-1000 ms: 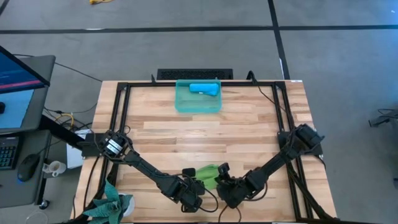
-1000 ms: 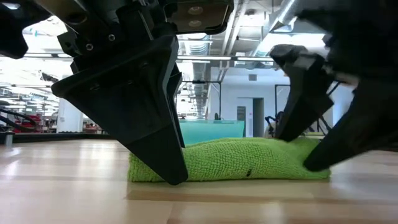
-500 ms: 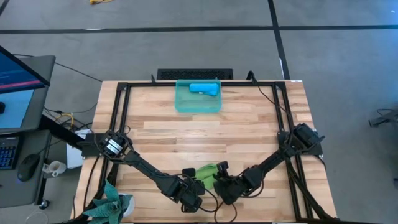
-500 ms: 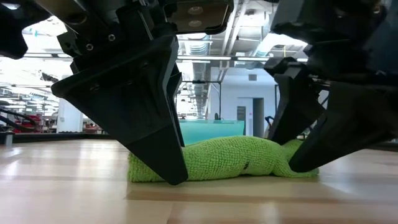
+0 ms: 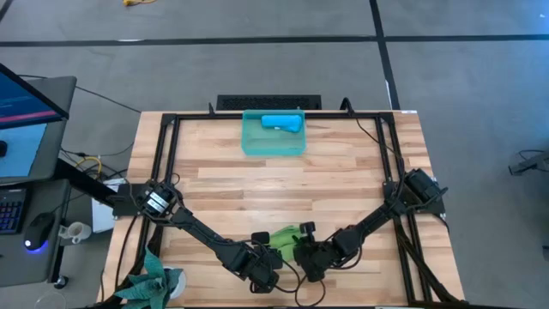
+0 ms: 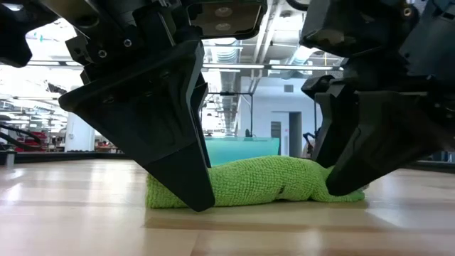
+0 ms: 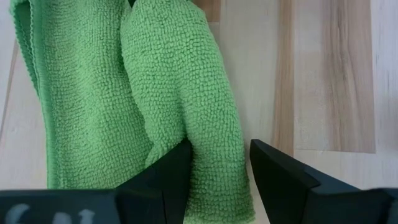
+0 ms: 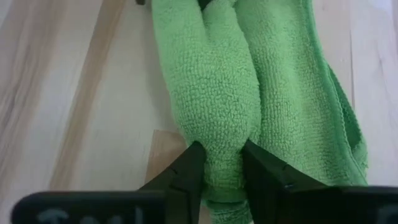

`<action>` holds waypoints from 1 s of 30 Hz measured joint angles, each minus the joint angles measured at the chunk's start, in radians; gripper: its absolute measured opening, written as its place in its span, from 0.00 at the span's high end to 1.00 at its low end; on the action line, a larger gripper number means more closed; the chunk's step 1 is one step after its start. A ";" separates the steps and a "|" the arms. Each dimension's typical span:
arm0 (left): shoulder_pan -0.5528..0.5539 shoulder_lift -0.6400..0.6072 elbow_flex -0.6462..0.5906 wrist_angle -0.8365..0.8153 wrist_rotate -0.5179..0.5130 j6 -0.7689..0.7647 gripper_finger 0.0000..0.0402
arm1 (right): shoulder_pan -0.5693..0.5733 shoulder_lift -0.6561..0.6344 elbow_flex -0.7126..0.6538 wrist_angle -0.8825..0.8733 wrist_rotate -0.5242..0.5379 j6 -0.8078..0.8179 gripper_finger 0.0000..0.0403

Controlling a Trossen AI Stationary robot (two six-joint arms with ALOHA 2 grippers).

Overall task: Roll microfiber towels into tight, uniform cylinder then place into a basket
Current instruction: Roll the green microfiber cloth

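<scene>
Rolling the green towel (image 5: 286,237), near the front edge of the bench (image 5: 343,167). Right hand (image 8: 219,180) pinching one end. Left hand (image 7: 217,168) fingers apart, seemingly around the other end. Blue towel (image 5: 281,123) already in the basket (image 5: 249,142). Next: keep rolling the green one.

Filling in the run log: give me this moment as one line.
lime green microfiber towel: half-rolled, on table | right gripper: pinching one end | left gripper: open, straddling other end | sky-blue rolled towel: in teal plastic basket
</scene>
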 joint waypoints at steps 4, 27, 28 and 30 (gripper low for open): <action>0.000 0.000 0.000 0.000 0.000 0.000 0.61 | -0.001 0.000 0.000 -0.001 -0.013 0.046 0.75; 0.002 0.003 0.041 -0.034 -0.008 0.039 0.61 | 0.002 -0.005 0.001 -0.001 -0.067 0.353 0.88; -0.001 0.006 0.057 -0.050 -0.013 0.047 0.61 | 0.002 -0.005 0.001 0.000 -0.078 0.368 0.89; -0.006 0.010 0.084 -0.102 -0.036 0.053 0.61 | 0.001 -0.007 0.002 0.006 -0.103 0.391 0.89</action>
